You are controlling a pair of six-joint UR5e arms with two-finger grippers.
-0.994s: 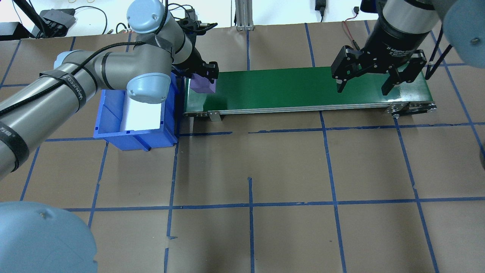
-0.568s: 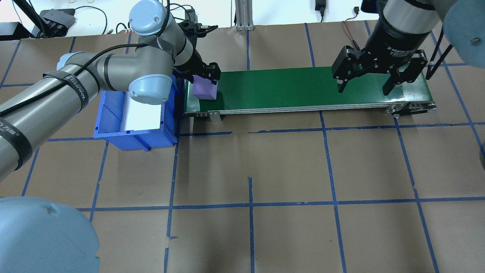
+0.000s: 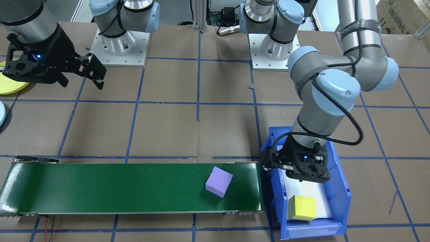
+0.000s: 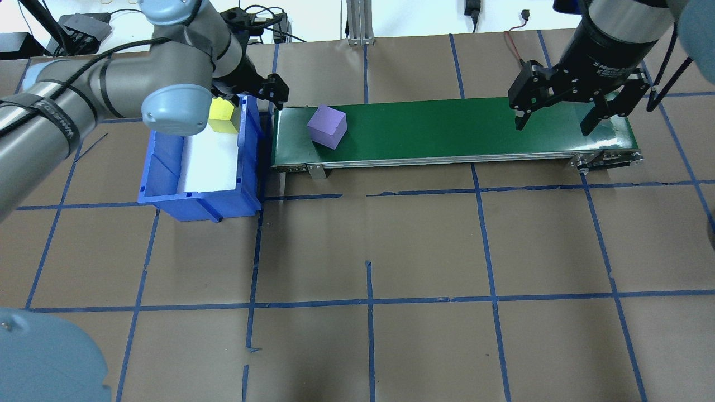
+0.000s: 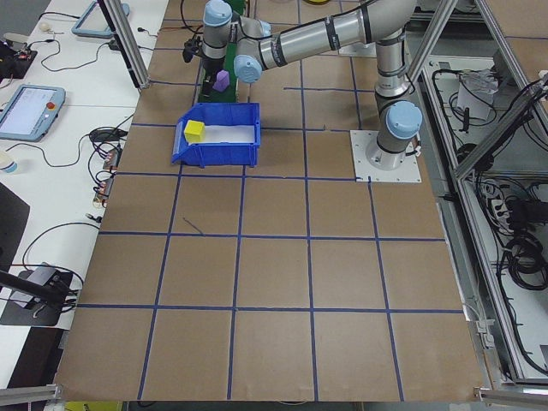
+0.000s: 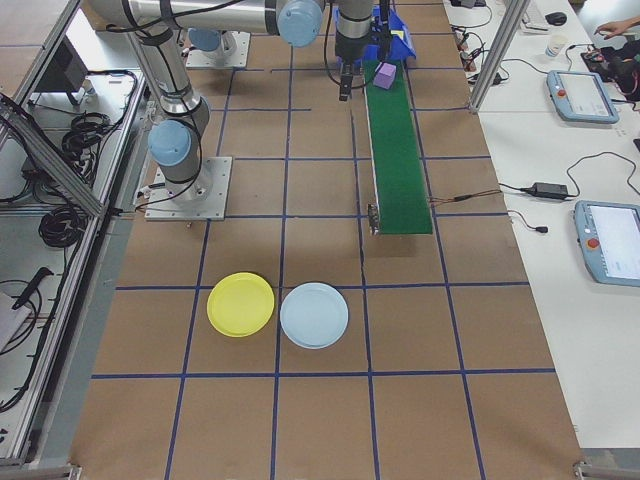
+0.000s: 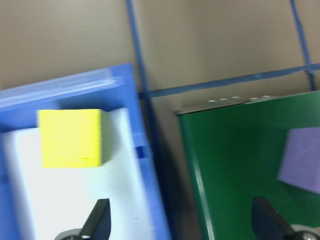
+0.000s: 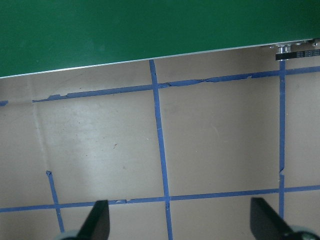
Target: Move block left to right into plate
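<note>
Purple block [image 4: 327, 127] now sits free on the green conveyor belt [image 4: 447, 131], left part of the overhead frame; a second ago the left gripper [image 4: 262, 89] held it there, and it has since let go, jaws spread and empty, and pulled back over the blue bin [image 4: 198, 192] holding the yellow block [image 4: 221, 110]. Right gripper [image 4: 578, 109] waits over the belt's right end, jaws open, nothing held. Handoff to the belt looks done; pickup remains, and the yellow plate [image 6: 241, 304] lies bare, lower left of the right-side view beside a pale blue plate [image 6: 314, 315].

You are looking at a robotics lab; the two arms bolt to plates on a table [image 5: 274, 282] papered brown and gridded in blue tape; aluminium framing [image 6: 60, 150] rings it; teach pendants [image 6: 580, 95] and loose cables [image 5: 103, 145] lie on the white side benches.
</note>
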